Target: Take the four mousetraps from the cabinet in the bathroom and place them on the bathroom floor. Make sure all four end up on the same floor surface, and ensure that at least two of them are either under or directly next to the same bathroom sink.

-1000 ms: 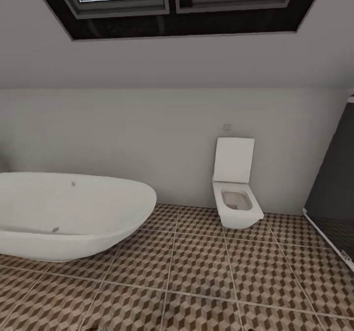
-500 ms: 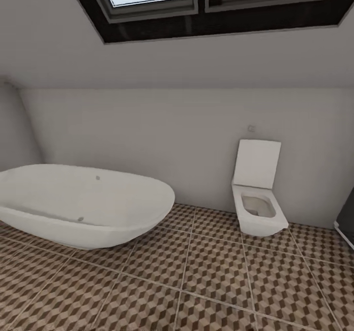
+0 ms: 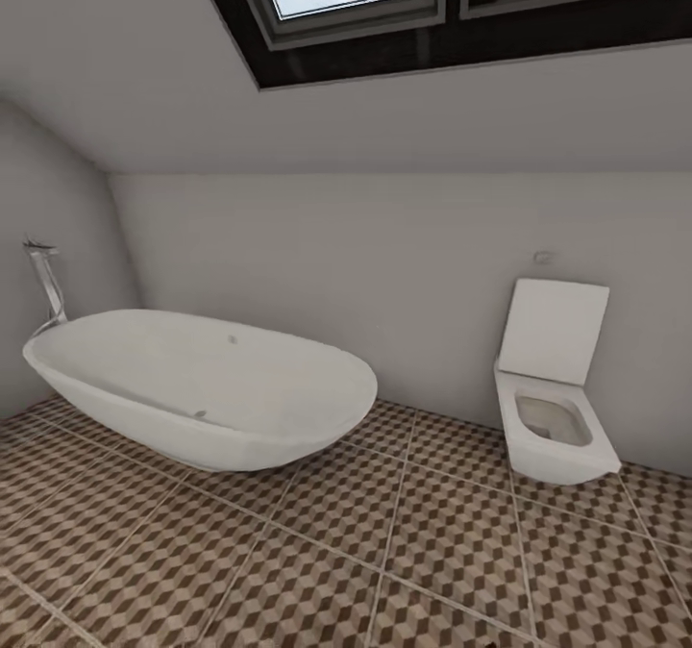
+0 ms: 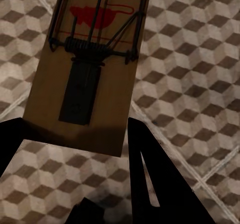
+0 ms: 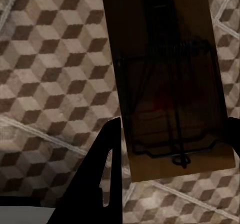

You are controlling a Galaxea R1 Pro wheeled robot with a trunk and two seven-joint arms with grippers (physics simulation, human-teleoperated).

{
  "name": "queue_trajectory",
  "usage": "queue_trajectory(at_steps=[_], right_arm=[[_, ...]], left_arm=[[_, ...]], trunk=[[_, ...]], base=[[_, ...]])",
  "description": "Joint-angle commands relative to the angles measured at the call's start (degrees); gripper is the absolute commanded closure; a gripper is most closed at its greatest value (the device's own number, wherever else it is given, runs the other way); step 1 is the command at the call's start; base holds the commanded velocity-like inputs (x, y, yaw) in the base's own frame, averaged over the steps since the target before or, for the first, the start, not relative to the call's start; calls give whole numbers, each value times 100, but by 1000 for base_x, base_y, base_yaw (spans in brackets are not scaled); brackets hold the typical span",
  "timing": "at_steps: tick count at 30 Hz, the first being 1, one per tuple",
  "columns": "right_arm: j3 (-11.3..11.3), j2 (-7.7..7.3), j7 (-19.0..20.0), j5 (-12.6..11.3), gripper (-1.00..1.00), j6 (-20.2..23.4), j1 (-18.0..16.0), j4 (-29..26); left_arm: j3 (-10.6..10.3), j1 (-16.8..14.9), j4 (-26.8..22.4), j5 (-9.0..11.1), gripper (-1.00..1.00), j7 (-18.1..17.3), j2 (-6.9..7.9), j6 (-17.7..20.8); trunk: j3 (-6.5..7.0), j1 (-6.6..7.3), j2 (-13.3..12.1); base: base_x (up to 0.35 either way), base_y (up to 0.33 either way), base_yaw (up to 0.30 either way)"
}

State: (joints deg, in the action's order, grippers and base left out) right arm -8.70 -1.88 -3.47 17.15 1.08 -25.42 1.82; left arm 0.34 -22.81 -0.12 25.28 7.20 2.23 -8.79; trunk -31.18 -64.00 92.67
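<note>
Gripping one mousetrap (image 4: 85, 79) above the floor (image 4: 200, 74), left claw (image 4: 75, 139) is clenched; right claw (image 5: 172, 149) grips another trap (image 5: 170, 79).

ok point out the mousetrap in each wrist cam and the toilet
left mousetrap (image 4: 82, 84): left wrist view, on the dark metal plate below the spring
right mousetrap (image 5: 165, 84): right wrist view, middle of the wooden board
toilet (image 3: 553, 427): head view, on the bowl's seat rim
</note>
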Motion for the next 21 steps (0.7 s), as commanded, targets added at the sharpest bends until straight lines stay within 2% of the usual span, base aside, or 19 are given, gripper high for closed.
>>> queue_trajectory(at_steps=[1, 21], right_arm=[[-45, 5, -5, 48, 100, 2, -7, 11], [-50, 43, -10, 53, 100, -11, -7, 11]], left_arm=[[1, -4, 3, -6, 100, 9, 1, -10], [1, 5, 3, -6, 100, 18, 72, -8]], trunk=[[-6, 0, 3], [-6, 0, 3]], base=[[0, 0, 270], [0, 0, 271]])
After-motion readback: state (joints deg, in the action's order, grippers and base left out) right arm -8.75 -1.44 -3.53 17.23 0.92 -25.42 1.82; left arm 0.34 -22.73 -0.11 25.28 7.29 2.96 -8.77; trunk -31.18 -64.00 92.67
